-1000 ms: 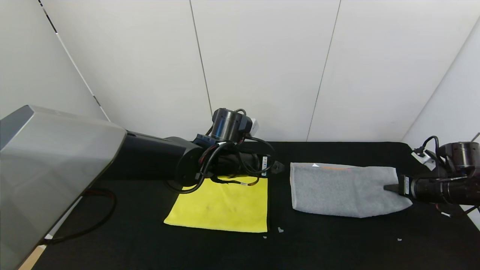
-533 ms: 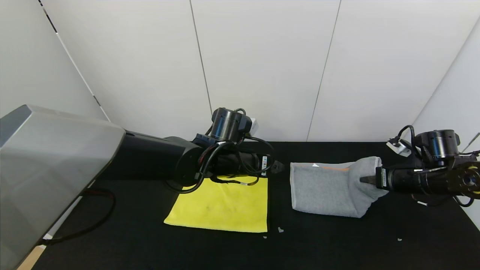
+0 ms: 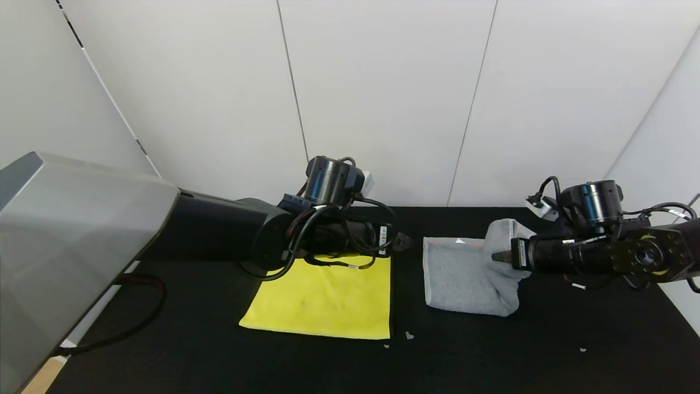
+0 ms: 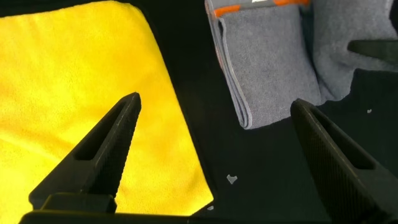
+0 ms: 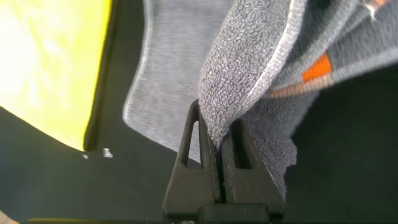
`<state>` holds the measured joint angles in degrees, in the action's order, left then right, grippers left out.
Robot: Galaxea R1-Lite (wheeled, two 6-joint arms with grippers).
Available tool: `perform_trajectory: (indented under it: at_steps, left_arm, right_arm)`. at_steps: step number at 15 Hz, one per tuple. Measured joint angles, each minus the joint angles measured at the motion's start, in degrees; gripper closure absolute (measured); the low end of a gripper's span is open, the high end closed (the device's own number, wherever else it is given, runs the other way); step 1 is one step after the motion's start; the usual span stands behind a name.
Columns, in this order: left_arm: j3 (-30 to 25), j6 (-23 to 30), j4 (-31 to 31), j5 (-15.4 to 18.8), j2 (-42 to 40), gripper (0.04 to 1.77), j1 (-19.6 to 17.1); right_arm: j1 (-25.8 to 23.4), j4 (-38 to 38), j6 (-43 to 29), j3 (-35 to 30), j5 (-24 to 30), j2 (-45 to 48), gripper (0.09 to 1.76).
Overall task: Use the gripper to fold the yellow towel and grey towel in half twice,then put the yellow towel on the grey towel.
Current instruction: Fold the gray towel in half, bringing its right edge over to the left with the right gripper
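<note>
Head view: our right claw (image 3: 499, 256) clamps the grey towel (image 3: 459, 273) (mid-fold); next, carry toward nine o'clock.

Right pincer (image 3: 499, 255) clamping grey towel (image 3: 465, 276)

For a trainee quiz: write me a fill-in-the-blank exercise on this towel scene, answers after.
1. The right gripper is shut on the ___ towel.
2. The left gripper hovers open over the ___ towel.
3. Both towels lie on a ___ table.
4. The stripe on the lifted towel end is ___.

Answers: grey; yellow; black; orange
</note>
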<state>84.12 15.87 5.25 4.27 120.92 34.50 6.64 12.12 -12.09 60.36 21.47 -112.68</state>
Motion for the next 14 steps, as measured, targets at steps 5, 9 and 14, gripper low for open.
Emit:
perform_trajectory:
  at_steps: [5,9,14]
  left_arm:
    - [0.00,0.02,0.04,0.06,0.02,0.09,-0.22]
    - [0.04,0.02,0.06,0.11,0.06,0.09,-0.22]
    - [0.06,0.02,0.06,0.11,0.11,0.09,-0.22]
  right_arm:
    - [3.66,0.30,-1.13,1.11,-0.48,-2.23,1.70]
    - [5.06,0.48,-1.22,1.18,-2.97,-4.05,1.70]
    - [6.33,0.33,-1.18,1.38,-3.08,-4.63,1.70]
